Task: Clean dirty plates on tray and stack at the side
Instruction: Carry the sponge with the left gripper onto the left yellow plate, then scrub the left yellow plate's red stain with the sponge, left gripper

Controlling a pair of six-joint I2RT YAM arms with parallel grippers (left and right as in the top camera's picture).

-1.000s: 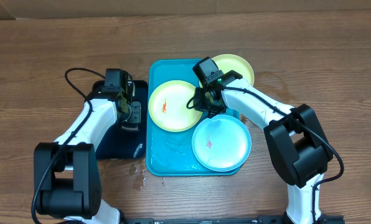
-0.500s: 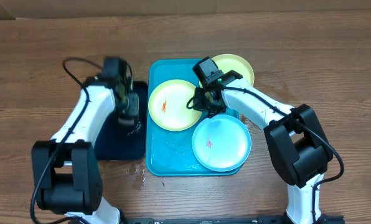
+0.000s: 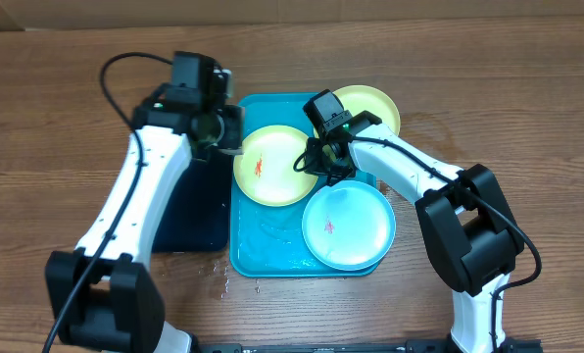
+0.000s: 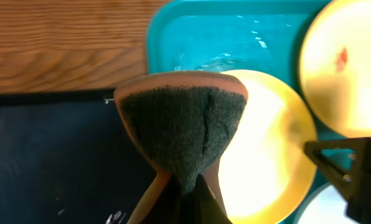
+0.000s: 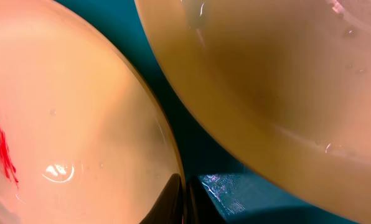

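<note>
The turquoise tray [image 3: 263, 250] holds a lime-green plate [image 3: 272, 181] with a red-orange smear and a light-blue plate [image 3: 356, 211], also smeared. A second lime-green plate [image 3: 370, 106] overlaps the tray's far right corner. My right gripper [image 3: 317, 165] is shut on the smeared green plate's right rim; in the right wrist view its fingers [image 5: 173, 198] pinch that plate's [image 5: 79, 118] edge. My left gripper [image 3: 223, 132] hovers at the tray's left rim, shut on a sponge [image 4: 182, 127] whose dark scouring face hangs over the plate's [image 4: 266, 155] left edge.
A dark navy tray [image 3: 189, 211] lies left of the turquoise one, under my left arm. Water drops [image 3: 219, 270] speckle the wood by the turquoise tray's near left corner. Wet film covers the tray floor [image 4: 235, 43].
My left arm lifted off the dark tray with the sponge and swung back and right to the turquoise tray's edge. The right gripper kept its hold on the plate's rim.
</note>
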